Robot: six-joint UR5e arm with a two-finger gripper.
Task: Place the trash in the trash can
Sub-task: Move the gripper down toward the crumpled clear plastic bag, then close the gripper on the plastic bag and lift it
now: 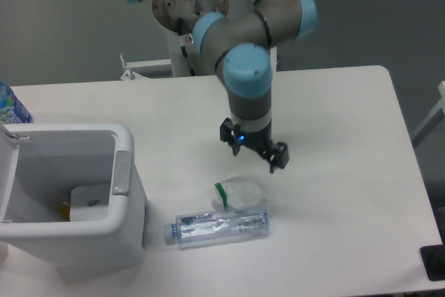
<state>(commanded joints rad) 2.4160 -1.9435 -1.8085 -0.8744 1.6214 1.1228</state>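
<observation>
**Gripper over the wrapper, jaws apart, nothing held**

Gripper (254,149) points down at the table (348,172), fingers spread wide, nothing between them. It sits just above and slightly right of the wrapper (238,193), not touching it. Blue LED lit on the wrist.

Wrapper: crumpled, translucent white, green strip on its left edge. It lies on the table touching the upper side of the clear bottle (219,226), near the bottle's right half.

Clear bottle: lying on its side, roughly parallel to the front table edge, cap end pointing left toward the trash can (122,172), pale label toward the right end. Small gap between cap and bin wall.

Trash can: white, boxy, thick rounded rim, at the front left of the table, mouth open to the camera. Some white material and a bit of yellow visible at the bottom; can't tell what it is.

Blue-label bottle (10,106) is partly cut off at the left frame edge, behind the bin.

Arm base column (188,46) is mounted behind the table's far edge.
</observation>
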